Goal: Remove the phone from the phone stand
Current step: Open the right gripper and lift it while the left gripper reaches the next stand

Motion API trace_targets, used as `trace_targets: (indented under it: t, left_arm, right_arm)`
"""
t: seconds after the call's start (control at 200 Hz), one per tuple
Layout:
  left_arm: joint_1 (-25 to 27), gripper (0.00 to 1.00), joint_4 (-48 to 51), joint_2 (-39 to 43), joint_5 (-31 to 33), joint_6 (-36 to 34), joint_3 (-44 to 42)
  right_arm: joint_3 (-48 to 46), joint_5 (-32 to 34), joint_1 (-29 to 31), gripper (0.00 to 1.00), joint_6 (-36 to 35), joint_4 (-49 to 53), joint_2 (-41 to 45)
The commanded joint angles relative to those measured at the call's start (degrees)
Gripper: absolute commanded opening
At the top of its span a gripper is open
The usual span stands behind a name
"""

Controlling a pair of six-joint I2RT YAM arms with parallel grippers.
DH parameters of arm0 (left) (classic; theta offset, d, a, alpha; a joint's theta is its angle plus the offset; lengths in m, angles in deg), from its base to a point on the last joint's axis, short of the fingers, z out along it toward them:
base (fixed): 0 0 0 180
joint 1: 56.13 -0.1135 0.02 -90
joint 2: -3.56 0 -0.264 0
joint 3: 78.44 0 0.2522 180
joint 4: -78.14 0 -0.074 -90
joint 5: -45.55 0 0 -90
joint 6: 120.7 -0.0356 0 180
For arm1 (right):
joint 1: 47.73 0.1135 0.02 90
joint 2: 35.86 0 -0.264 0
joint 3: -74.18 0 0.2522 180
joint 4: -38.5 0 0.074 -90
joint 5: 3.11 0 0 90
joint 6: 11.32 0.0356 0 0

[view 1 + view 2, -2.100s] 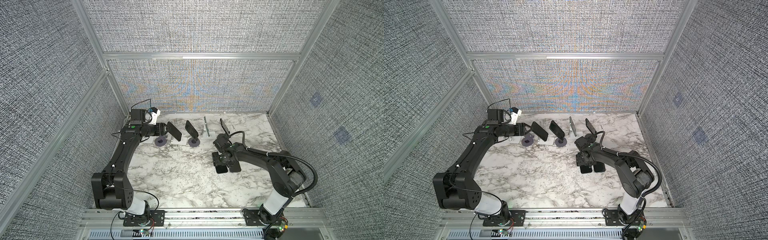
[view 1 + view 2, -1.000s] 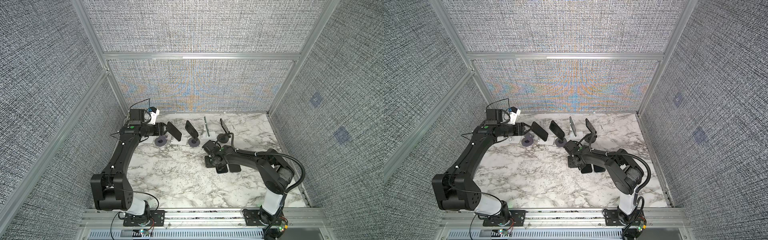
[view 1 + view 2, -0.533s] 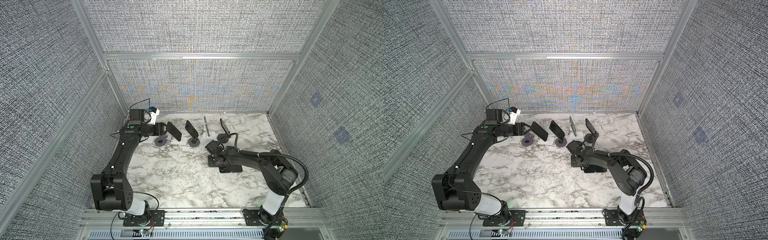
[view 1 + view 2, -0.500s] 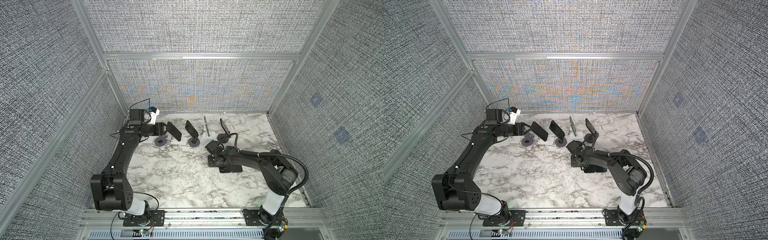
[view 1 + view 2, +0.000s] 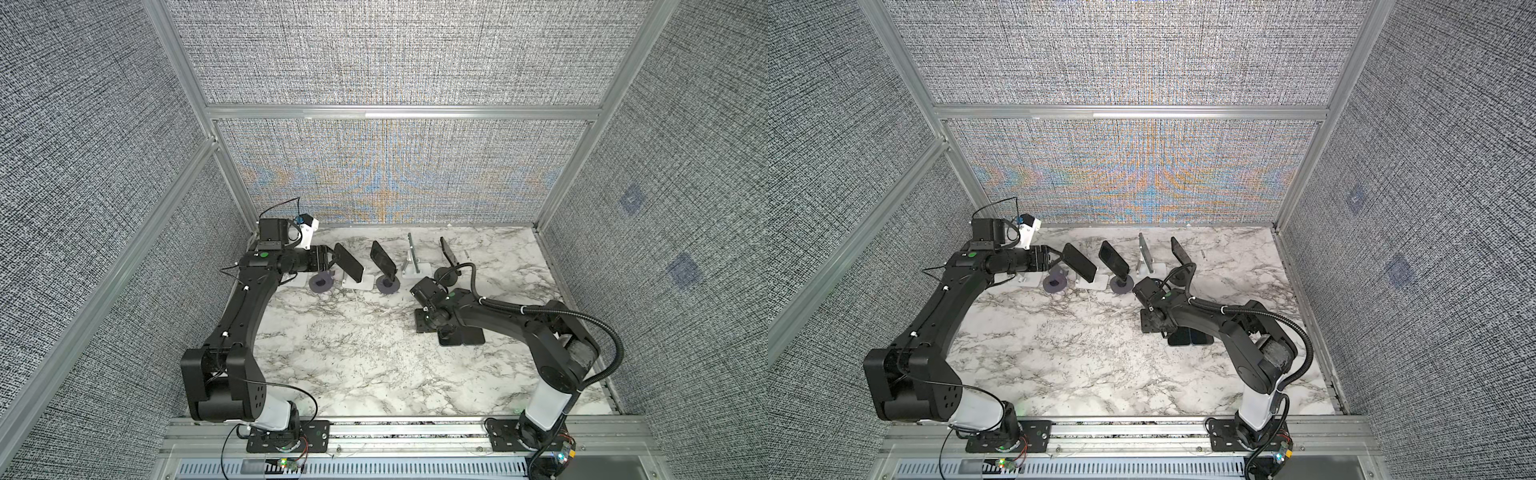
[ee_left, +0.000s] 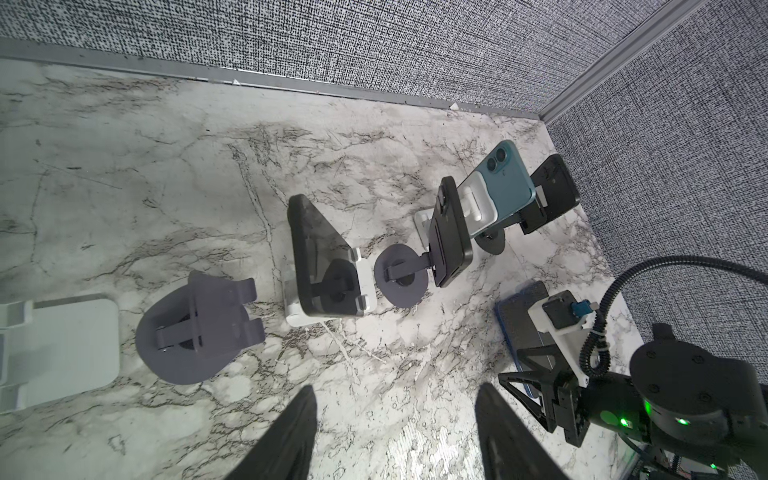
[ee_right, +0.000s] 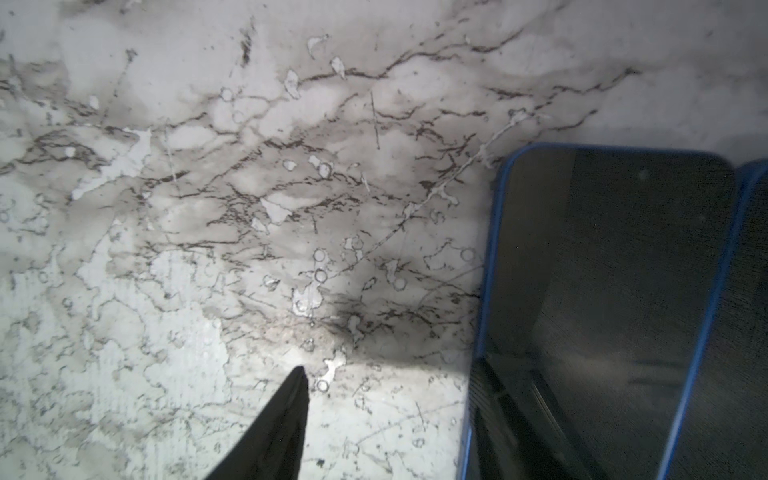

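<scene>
Progress partial: blue-cased phones lie flat at 3 o'clock by empty, parted right gripper; four phones sit on stands at 12 o'clock, left gripper wide, empty.

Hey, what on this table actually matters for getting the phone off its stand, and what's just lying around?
Job: left gripper, black phone beside it, its white stand.

Lying about: empty dark stand, empty white stand, flat blue phone by the right gripper.

The right arm partly hides two flat phones
</scene>
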Motion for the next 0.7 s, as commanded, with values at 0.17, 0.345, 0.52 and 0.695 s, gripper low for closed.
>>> trace_targets:
  t: [0.17,0.345,0.52,0.695]
  left_arm:
    - [-0.09,0.65,-7.18,-2.2,-2.85,6.4,-1.5]
    - [-0.09,0.77,-7.56,-5.51,-0.65,9.41,0.29]
    - [-0.09,0.82,-8.81,-7.81,2.35,10.43,1.49]
    - [0.11,0.91,-8.82,-12.13,3.36,11.22,3.67]
  right_arm:
    - [3.71,-2.7,-0.55,0.69,-6.35,7.25,8.23]
    - [4.44,-3.24,-1.49,0.75,-8.42,12.34,13.25]
    - [1.28,-5.36,-3.24,0.81,-8.58,13.15,18.23]
    - [-2.39,-6.5,-4.98,0.89,-8.4,13.55,21.35]
